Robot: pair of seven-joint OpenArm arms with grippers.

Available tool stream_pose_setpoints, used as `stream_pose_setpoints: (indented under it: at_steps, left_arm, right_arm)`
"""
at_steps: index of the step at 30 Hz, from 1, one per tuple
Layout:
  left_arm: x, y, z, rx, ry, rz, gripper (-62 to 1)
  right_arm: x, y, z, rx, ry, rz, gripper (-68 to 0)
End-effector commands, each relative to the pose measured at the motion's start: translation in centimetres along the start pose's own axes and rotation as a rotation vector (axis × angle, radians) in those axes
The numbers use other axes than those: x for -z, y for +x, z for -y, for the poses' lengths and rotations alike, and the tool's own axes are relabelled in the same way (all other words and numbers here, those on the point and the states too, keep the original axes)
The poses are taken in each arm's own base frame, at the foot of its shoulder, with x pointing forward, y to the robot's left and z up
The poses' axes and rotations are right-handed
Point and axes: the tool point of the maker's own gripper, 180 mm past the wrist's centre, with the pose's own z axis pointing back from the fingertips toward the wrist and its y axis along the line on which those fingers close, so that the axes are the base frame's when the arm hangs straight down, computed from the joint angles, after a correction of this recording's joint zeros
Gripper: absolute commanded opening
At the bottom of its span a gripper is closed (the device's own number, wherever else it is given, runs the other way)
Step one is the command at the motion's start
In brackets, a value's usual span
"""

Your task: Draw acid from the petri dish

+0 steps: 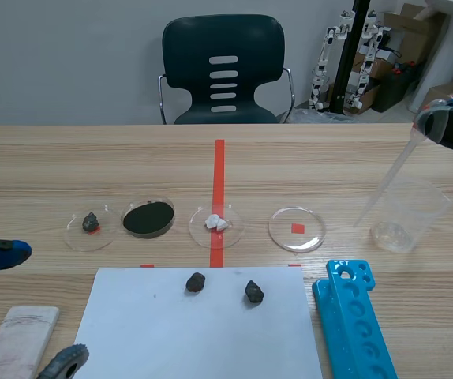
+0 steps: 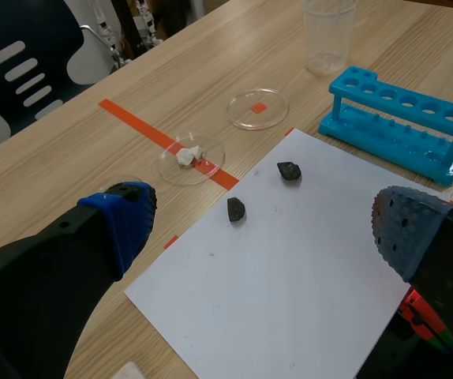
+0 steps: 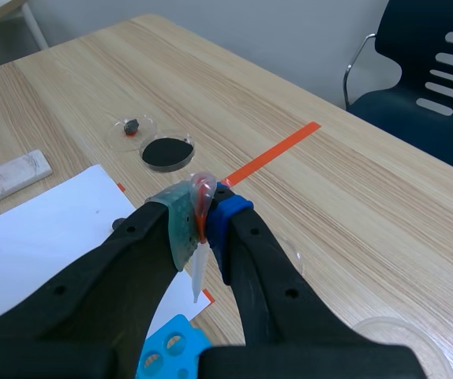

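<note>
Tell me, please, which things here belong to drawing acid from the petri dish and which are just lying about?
For the job: pipette, pinched in the right arm's fingers; clear petri dish, likely the acid one.
Lying about: beaker; blue rack; paper; two stones; stone dish; powder dish; white-lump dish; pale block.

A dark green plastic chair [image 1: 223,71] stands at top centre, behind the light wooden table [image 1: 53,166]. A white sheet of paper [image 1: 203,339] lies at bottom centre, bearing one small dark rock [image 1: 196,282] left of another [image 1: 254,292]. A bright blue plastic test-tube rack [image 1: 353,320] lies at lower right, and a clear plastic beaker [image 1: 406,213] stands at mid right.
</note>
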Motion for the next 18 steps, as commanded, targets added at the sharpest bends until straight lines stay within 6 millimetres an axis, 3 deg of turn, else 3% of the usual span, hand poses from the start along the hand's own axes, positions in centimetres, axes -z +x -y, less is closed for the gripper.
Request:
stream_pose_setpoints:
  at_steps: [1, 18]
  left_arm:
    - [0.21, 0.78, -0.01, -0.007, 0.009, 0.034, -3.7]
    - [0.21, 0.79, -0.02, -0.007, 0.009, 0.035, -3.7]
  right_arm:
    - [0.17, 1.62, 0.28, -0.028, 0.003, 0.037, -67.3]
    - [0.16, 1.63, 0.23, -0.039, 0.006, 0.038, -67.3]
